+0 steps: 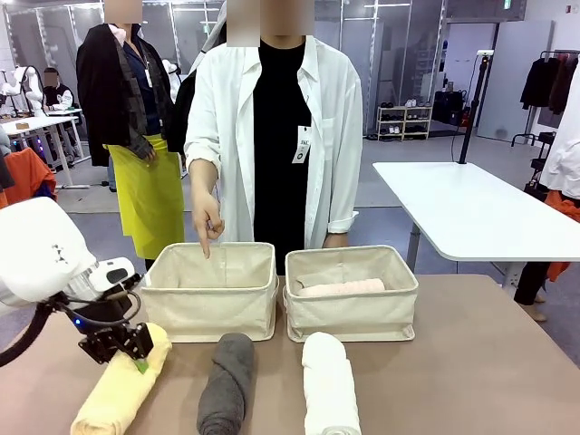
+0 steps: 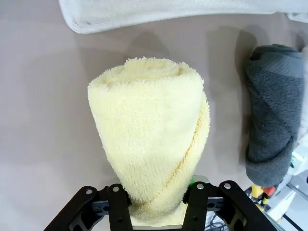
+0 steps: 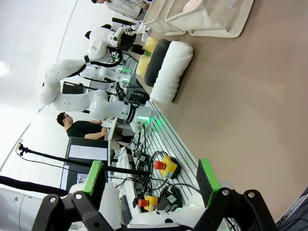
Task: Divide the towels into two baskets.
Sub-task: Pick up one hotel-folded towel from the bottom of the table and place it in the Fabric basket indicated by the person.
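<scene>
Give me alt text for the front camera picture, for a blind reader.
The robot's left gripper clamps the middle of a pale yellow towel roll on the table, beside a dark grey roll and a white roll. Behind them stand two cream baskets: a person's hand points into the left basket, and the right basket holds a pale pink towel.

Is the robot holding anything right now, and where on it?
The left gripper pinches the yellow towel across its sides, near its middle. The right gripper holds nothing.

A white table [image 1: 471, 213] stands behind the brown table [image 1: 471, 362].
</scene>
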